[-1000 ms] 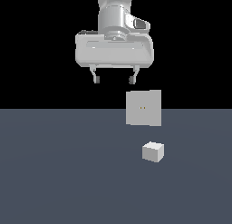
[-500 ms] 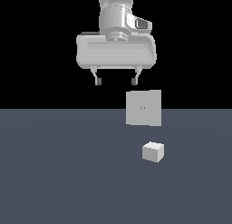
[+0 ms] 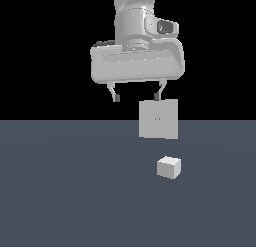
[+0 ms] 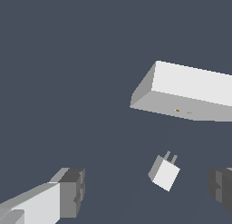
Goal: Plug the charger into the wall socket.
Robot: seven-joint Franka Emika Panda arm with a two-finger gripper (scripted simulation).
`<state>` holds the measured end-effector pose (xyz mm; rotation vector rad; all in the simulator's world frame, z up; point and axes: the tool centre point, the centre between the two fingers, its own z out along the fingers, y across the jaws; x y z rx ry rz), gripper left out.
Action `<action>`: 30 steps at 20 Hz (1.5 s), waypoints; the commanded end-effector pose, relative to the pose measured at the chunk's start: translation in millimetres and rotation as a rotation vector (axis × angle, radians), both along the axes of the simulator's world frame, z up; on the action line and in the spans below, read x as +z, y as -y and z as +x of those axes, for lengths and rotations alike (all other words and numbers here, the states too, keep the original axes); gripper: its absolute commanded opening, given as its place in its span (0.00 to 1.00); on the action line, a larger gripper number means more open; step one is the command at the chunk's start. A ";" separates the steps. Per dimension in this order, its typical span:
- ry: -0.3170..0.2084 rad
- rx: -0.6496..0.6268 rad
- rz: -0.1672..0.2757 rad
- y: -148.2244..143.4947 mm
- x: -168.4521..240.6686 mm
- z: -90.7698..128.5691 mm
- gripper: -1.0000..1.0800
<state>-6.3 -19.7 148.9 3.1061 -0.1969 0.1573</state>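
While the charger point(image 3: 169, 167) sits on the dark grey bench point(image 3: 65, 191), right of centre in the exterior view and nearer the camera than the wall socket point(image 3: 158, 119), nothing touches it. It is a small off-white block, close to cubic, so no long axis stands out. In the wrist view the charger point(image 4: 164, 174) shows two short prongs on one face, and these point roughly toward the socket point(image 4: 190, 94), somewhat off to one side. Charger and socket are near each other but apart, with bare bench between them.

The socket is a light grey square panel standing upright on the bench, its broad face turned toward the exterior camera, with two tiny dark holes side by side at its centre. From the wrist it appears as a thick slab.

Above both hangs the gripper point(image 3: 137, 97), spread wide and empty, its two dark-tipped fingers point(image 3: 116, 97) pointing down. It is clear of the bench, and lies slightly to the exterior view's left of the socket and charger
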 end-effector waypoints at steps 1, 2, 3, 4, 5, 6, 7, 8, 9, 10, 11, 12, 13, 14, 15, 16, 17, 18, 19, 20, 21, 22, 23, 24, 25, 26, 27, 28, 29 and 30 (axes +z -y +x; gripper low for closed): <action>0.024 -0.049 -0.007 6.3 -7.6 -5.4 0.96; 0.035 -0.070 -0.010 8.9 -10.9 -7.7 0.96; 0.046 -0.092 -0.013 11.6 -14.2 -10.0 0.96; 0.057 -0.113 -0.016 14.2 -17.6 -12.4 0.96; 0.067 -0.135 -0.019 16.8 -21.0 -14.8 0.96; 0.078 -0.156 -0.022 19.3 -24.4 -17.2 0.96; 0.088 -0.177 -0.025 21.8 -27.7 -19.5 0.96; 0.099 -0.198 -0.028 24.1 -31.0 -21.8 0.96; 0.108 -0.217 -0.031 26.3 -34.2 -24.0 0.96; 0.118 -0.237 -0.034 28.5 -37.4 -26.2 0.96; 0.128 -0.256 -0.037 30.6 -40.5 -28.3 0.96; 0.137 -0.275 -0.040 32.6 -43.6 -30.4 0.96; 0.146 -0.293 -0.043 34.6 -46.6 -32.5 0.96; 0.155 -0.312 -0.046 36.6 -49.7 -34.5 0.96; 0.164 -0.330 -0.049 38.5 -52.7 -36.6 0.96; 0.173 -0.348 -0.052 40.4 -55.6 -38.5 0.96; 0.181 -0.364 -0.055 42.1 -58.4 -40.4 0.96; 0.189 -0.380 -0.058 43.7 -61.1 -42.2 0.96; 0.197 -0.396 -0.061 45.3 -63.7 -43.8 0.96; 0.204 -0.410 -0.064 46.7 -66.1 -45.4 0.96; 0.211 -0.424 -0.066 48.1 -68.4 -46.9 0.96; 0.217 -0.437 -0.069 49.4 -70.6 -48.3 0.96; 0.223 -0.449 -0.071 50.6 -72.7 -49.6 0.96; 0.229 -0.460 -0.073 51.7 -74.7 -50.9 0.96; 0.234 -0.471 -0.075 52.7 -76.7 -52.1 0.96; 0.239 -0.481 -0.077 53.7 -78.5 -53.2 0.96; 0.243 -0.490 -0.079 54.5 -80.2 -54.2 0.96; 0.247 -0.499 -0.081 55.2 -81.8 -55.0 0.96; 0.250 -0.506 -0.082 55.9 -83.1 -55.8 0.96; 0.253 -0.512 -0.084 56.4 -84.2 -56.5 0.96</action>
